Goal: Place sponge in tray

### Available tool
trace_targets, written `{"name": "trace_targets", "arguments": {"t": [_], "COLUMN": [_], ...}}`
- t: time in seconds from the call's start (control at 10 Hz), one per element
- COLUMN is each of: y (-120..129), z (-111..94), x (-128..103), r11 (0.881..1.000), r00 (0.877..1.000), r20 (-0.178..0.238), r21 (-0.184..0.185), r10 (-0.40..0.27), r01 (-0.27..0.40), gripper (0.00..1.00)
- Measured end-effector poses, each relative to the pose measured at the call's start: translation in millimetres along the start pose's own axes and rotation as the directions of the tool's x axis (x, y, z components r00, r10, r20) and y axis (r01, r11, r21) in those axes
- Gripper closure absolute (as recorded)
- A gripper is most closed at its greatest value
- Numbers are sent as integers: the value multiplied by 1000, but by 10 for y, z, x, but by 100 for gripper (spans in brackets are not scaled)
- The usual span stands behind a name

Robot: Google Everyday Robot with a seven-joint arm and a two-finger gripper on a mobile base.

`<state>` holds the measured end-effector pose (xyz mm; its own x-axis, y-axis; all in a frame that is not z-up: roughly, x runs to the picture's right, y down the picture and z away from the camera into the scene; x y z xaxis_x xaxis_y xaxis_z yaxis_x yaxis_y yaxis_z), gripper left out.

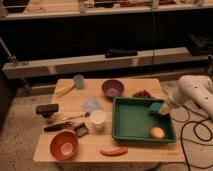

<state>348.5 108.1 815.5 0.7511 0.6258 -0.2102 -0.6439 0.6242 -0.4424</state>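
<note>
The teal-green sponge, with a tan layer on its right face, sits at the tip of my gripper, just over the right rear part of the dark-green tray. The gripper comes in from the right on the white arm and appears shut on the sponge. The tray stands on the right side of the wooden table.
An orange fruit lies in the tray's front right corner. On the table are a purple bowl, an orange bowl, a light-blue cup, a white cup, a red sausage and a dark block. Cables lie on the floor at right.
</note>
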Motion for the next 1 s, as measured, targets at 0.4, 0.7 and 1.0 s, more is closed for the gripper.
{"name": "trace_targets", "arguments": {"t": [0.4,0.7,1.0], "y": [0,0,0], "z": [0,0,-1], "x": [1,2,1], "r11": [1000,1000,1000], "r00": [1000,1000,1000], "r20": [0,0,0], "r21": [0,0,0], "r10": [0,0,0], "r01": [0,0,0], "gripper": [49,23,20]}}
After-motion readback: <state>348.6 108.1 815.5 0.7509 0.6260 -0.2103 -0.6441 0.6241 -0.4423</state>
